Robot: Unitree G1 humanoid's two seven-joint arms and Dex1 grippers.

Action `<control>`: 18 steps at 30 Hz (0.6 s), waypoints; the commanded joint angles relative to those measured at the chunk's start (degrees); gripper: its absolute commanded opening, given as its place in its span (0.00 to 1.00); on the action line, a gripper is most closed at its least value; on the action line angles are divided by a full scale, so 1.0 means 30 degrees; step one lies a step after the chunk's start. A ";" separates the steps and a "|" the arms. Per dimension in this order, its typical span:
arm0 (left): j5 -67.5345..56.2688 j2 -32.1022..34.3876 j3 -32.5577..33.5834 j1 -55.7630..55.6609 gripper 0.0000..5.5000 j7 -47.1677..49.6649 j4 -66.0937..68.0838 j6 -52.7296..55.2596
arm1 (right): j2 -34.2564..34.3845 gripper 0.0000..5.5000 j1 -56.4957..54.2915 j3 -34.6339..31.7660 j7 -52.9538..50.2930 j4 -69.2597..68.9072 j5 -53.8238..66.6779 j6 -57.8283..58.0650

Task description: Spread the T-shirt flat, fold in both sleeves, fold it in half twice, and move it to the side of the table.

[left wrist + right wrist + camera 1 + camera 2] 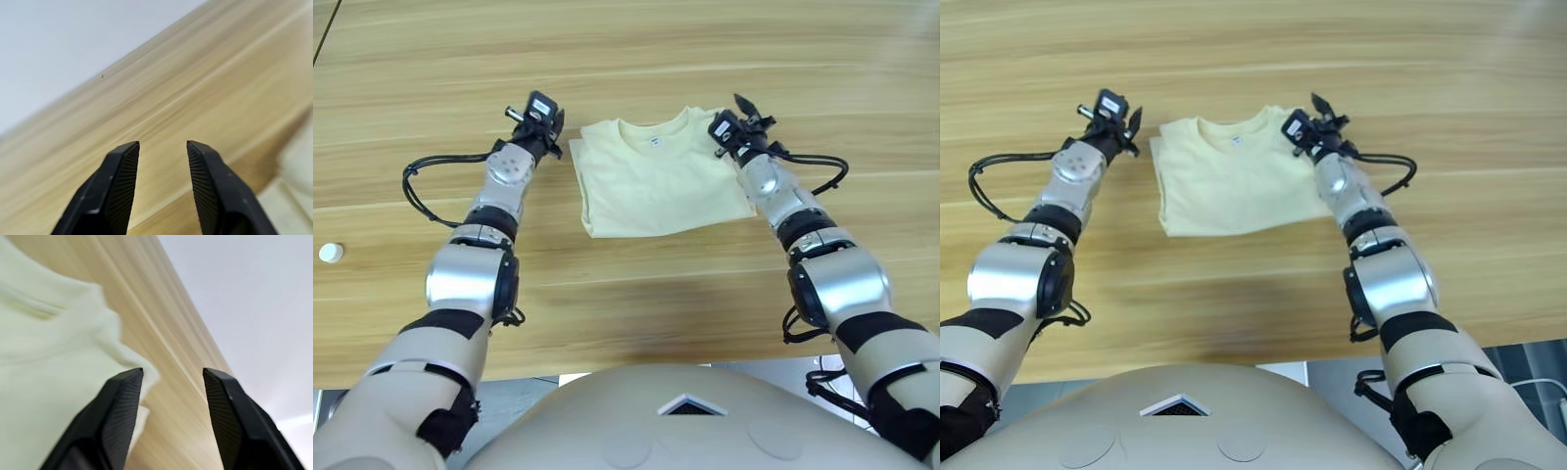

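Centred on the bench (705, 59) lies the T-shirt (661, 176), sleeves in, collar far. Left fingers (120, 181) gape empty just left of its far-left corner; right fingers (117, 401), also open and empty, sit at the far-right corner.

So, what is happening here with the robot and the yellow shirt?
The robot is partway through folding a pale yellow T-shirt on a wooden table. The shirt lies as a compact rectangle, collar at the far edge, and the sleeves appear to be folded in. The left gripper is open beside the shirt's left shoulder corner. The right gripper is open at the right shoulder corner. Neither holds the cloth. The shirt is not yet moved to the side.
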 commanded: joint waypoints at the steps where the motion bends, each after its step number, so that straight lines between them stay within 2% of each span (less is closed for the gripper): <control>1: -0.3956 -0.0552 0.3698 -0.0819 0.37 -0.2420 -0.0071 0.1386 | -0.1104 0.54 0.0151 -0.0001 0.0446 -0.0830 0.0253 -0.1955; 3: -0.5115 -0.0552 0.4778 -0.0777 0.37 -0.3285 -0.0373 0.1210 | -0.2333 0.59 0.1085 0.0214 0.1995 -0.2163 0.0298 -0.3821; 6: -0.4726 -0.0245 0.4630 0.0114 0.37 -0.3430 -0.0898 -0.0425 | -0.5333 0.69 0.3611 0.0947 0.6021 -0.5445 0.0245 -0.5666; 9: -0.4614 -0.0253 0.4602 0.0970 0.37 -0.3577 -0.1263 -0.1430 | -0.7806 0.78 0.5981 0.2085 0.8806 -0.7961 -0.0740 -0.5756; 15: -0.3856 -0.0583 0.3842 0.1949 0.37 -0.3388 -0.1811 -0.2765 | -0.8570 0.78 0.8360 0.4739 1.0550 -0.8769 -0.3196 -0.4552; 18: -0.3724 -0.0492 0.3739 0.2040 0.37 -0.3317 -0.1883 -0.2975 | -0.9731 0.78 1.0186 0.4953 1.2077 -1.2120 -0.1428 -0.5842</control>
